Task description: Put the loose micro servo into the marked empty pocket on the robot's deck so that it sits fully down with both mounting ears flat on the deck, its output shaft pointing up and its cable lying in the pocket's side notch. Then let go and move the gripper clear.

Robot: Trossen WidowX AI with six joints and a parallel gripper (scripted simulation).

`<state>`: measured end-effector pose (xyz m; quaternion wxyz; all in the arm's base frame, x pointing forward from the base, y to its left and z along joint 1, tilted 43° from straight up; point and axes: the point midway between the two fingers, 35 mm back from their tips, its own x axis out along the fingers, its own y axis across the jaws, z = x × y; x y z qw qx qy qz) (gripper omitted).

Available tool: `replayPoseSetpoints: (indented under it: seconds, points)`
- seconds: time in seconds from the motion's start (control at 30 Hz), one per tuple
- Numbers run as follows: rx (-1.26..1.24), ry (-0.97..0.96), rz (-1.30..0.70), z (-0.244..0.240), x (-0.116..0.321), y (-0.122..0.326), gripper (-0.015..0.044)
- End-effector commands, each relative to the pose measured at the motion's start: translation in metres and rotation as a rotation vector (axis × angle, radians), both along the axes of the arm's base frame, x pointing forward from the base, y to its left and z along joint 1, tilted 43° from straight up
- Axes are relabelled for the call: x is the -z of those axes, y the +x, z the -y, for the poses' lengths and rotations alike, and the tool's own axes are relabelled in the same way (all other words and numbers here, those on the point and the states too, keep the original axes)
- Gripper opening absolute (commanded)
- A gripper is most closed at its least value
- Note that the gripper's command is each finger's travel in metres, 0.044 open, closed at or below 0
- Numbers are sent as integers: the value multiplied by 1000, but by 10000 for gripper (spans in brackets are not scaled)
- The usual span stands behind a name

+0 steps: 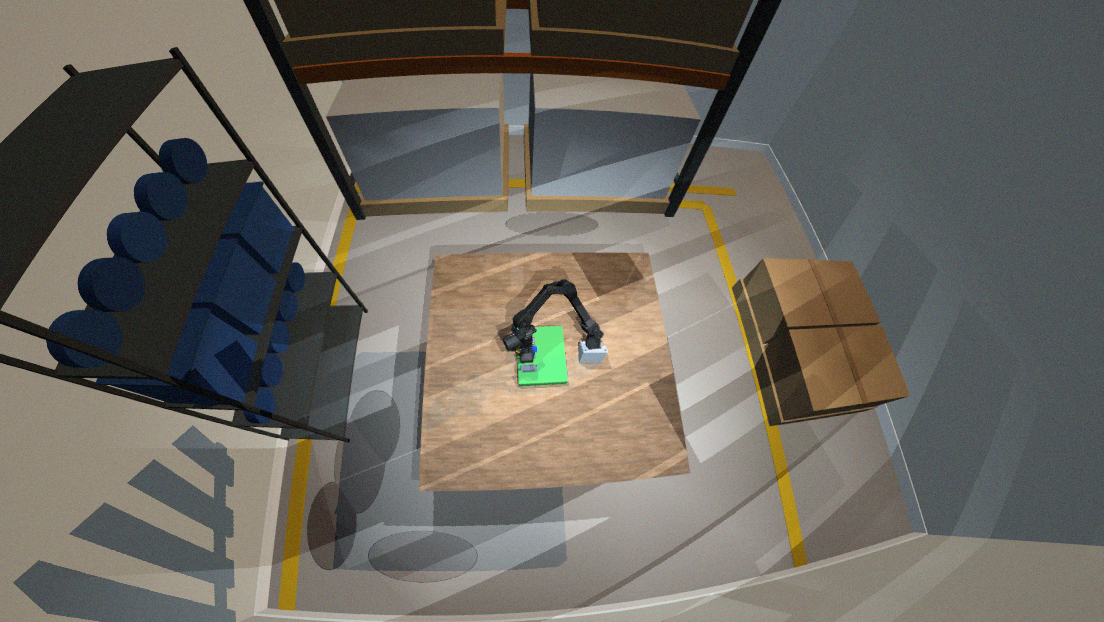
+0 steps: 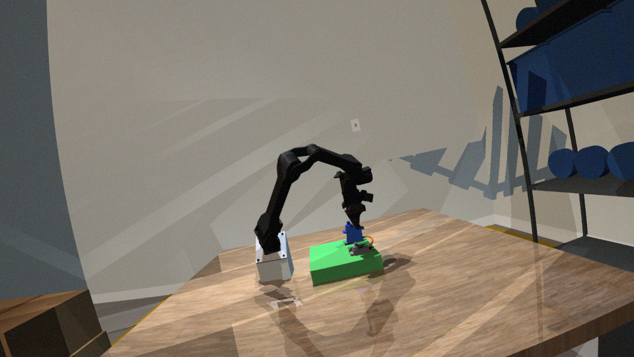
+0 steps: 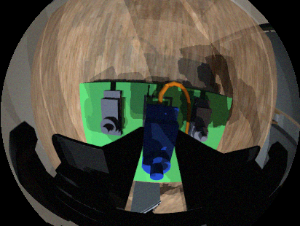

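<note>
Gripper: gripper [image 3: 156, 144] is clenched on the servo, pointing down over the deck; in the exterior view it hangs above the deck's 1 o'clock corner.
Deck: green deck [image 2: 337, 266] lies flat on the table [image 2: 466, 283], at about 3 o'clock of the arm's base [image 2: 273, 262] in the exterior view.
Servo: blue servo [image 3: 162, 130] is held between the jaws, off the deck, shaft end toward the camera in the wrist view, so upward.
Fitted servos: two grey servos [image 3: 111, 113] [image 3: 199, 119] sit at 9 and 3 o'clock of the blue one; the free pocket looks to lie between them, mostly hidden behind the body.
Cable: orange cable [image 3: 175, 90] arcs from 12 toward 2 o'clock off the body; the notch itself is not discernible.
Step, as I judge it: lowering into the pocket.
Doing it well: keep the body square to the pocket's edges, go straight down slowly, steer the cable's side toward the notch, and let go only once both ears rest flat.
Risk: a tilted entry could jam one ear on the rim.
</note>
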<state>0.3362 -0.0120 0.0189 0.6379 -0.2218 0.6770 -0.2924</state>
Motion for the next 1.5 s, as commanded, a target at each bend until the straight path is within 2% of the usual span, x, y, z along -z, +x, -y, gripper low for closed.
replayPoseSetpoints:
  seconds: [0.0,1.47]
  points:
    - [-9,-2,1,1,2,2,0]
    - [-9,-3,2,28,30,-1,0]
